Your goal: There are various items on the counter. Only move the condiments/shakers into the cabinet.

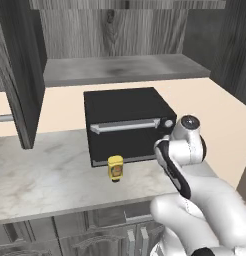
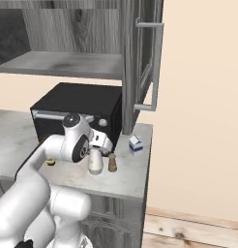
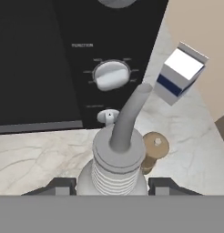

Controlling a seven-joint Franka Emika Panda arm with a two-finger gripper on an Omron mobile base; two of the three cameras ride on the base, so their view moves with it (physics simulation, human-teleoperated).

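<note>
A: How much room is there around the toaster oven [image 2: 77, 109]?

B: The table [image 2: 133, 172] ends just right of the oven, a narrow strip with a thin front edge. The cabinet [image 1: 125, 67] shelf hangs above the oven, doors swung open, one door [image 2: 140, 63] standing over the oven's right side.

A: And the white bottle [image 3: 118, 154]?

B: Upright just right of the oven's front, between the tool's fingers [image 3: 63, 186]. The tool [image 3: 111, 187] straddles its ribbed body, a finger on each side; whether they already press on it I cannot tell.

A: Its neighbours?

B: The brown shaker [image 2: 111, 162] stands just beside the bottle, away from the oven. The blue-and-white box [image 2: 135, 143] sits further back near the door.

A: Anything one camera adds?

B: The left base view shows the yellow bottle [image 1: 115, 167] before the oven's front, left of the arm.
</note>
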